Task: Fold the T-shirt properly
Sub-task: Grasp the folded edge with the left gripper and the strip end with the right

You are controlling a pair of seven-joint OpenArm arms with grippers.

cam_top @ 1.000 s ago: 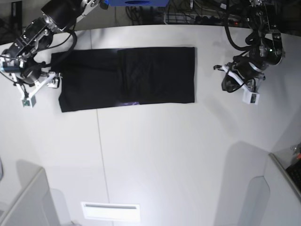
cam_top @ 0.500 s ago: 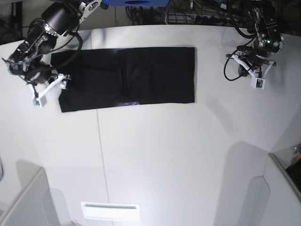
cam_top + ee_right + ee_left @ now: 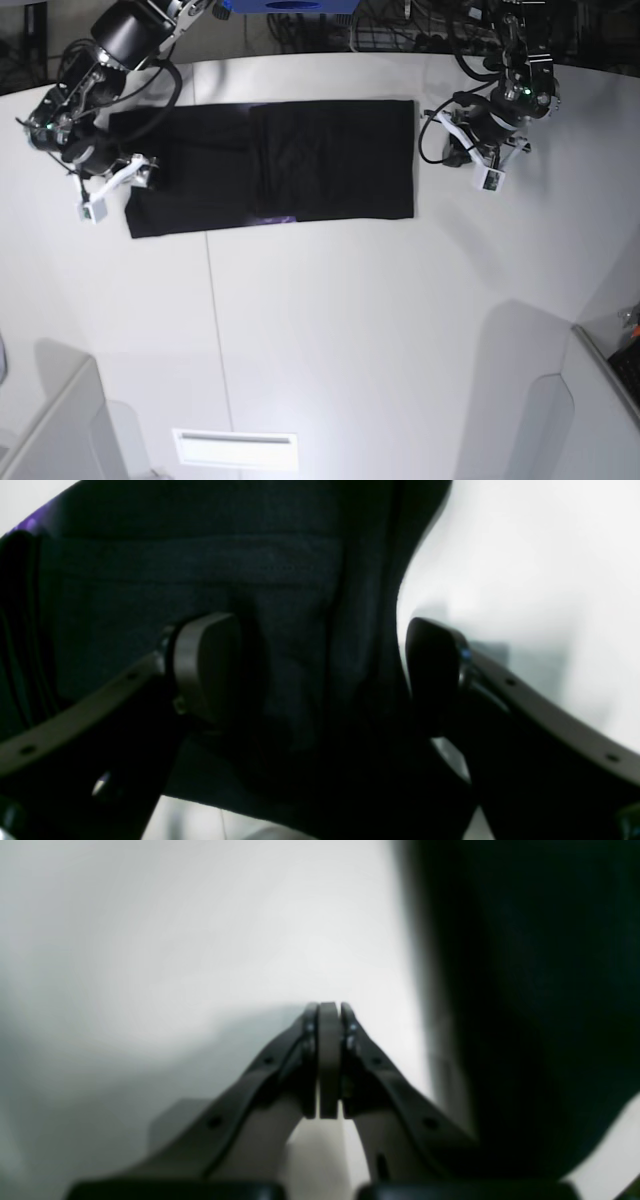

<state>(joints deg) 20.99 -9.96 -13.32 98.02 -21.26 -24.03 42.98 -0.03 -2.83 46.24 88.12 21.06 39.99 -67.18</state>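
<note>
Base view: the T-shirt [image 3: 270,165] lies as a long black band across the far half of the white table [image 3: 330,330]. At its left end, the right pincer [image 3: 320,675] straddles the edge, jaws apart. Off its right end, the left pincer [image 3: 327,1060] is pressed together, empty. Judged next: pinching that end for a crosswise fold. Cables crowd beyond.

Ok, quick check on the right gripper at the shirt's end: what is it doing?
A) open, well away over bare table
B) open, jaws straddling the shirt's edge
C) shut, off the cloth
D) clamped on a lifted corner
B: in the right wrist view the right gripper stands wide open, one pad over the T-shirt and the other beside its edge over the table.
</note>
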